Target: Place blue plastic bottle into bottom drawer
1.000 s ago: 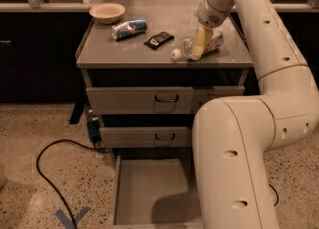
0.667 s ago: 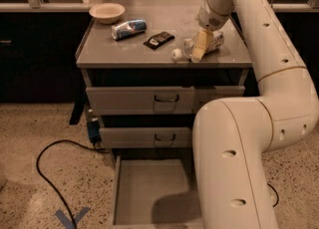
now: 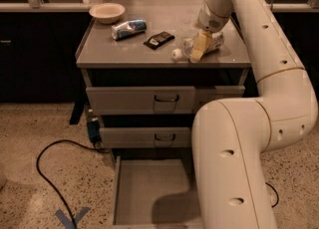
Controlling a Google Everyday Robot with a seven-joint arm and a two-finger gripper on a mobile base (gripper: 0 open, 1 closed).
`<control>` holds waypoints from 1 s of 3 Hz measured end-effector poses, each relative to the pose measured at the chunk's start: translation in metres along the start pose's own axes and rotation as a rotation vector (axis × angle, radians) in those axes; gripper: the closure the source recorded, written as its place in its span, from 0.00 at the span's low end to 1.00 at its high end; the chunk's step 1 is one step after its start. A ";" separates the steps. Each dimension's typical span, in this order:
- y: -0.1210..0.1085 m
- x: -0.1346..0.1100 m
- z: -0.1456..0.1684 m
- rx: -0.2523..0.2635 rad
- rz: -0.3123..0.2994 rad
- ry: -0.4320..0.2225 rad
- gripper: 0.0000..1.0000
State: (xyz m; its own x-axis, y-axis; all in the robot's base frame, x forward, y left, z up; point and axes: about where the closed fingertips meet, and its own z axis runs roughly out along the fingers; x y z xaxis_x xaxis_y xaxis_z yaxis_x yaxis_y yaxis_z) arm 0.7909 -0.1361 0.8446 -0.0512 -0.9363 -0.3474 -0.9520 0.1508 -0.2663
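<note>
Gripper (image 3: 200, 52): down on the cabinet top at its right front, set across the middle of the bottle, touching it.
Grip state: cannot tell; the near side of the gripper covers the bottle's middle and the far side is hidden.
Bottle (image 3: 215, 42): on its side on the cabinet top, white cap pointing left toward the front edge, body running back and to the right under the gripper. Not lifted; it rests on the surface.
Bottom drawer (image 3: 149, 188): pulled out, flat grey floor showing, its right part shadowed and partly hidden by the arm. Nothing seen lying in the visible part.
Middle drawer (image 3: 144, 137): closed or nearly so, dark handle at centre.
Top drawer (image 3: 134, 98): front sits a little forward of the frame, dark handle at centre.
Cabinet top (image 3: 129, 54): grey, flat, carries all the loose items.
Can (image 3: 128, 28): on its side, left rear of the top, well apart from the bottle.
Packet (image 3: 159, 39): black, flat, between can and bottle, touching neither.
Bowl (image 3: 106, 12): pale, at the back left corner, upright.
Arm (image 3: 239, 173): white, large in the right foreground, bends up and over to reach the top from the right.
Cable (image 3: 52, 173): dark, loops over the speckled floor left of the cabinet.
Tape mark (image 3: 72, 218): blue, on the floor at front left.
</note>
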 end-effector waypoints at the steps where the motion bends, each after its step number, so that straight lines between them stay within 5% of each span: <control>1: 0.000 0.000 0.000 0.000 0.000 0.000 0.43; 3: -0.007 -0.017 -0.008 0.035 -0.034 -0.015 0.89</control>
State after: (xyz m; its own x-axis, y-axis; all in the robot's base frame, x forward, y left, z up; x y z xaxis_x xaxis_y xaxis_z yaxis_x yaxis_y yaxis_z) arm 0.7962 -0.1236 0.8592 -0.0138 -0.9363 -0.3509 -0.9422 0.1297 -0.3090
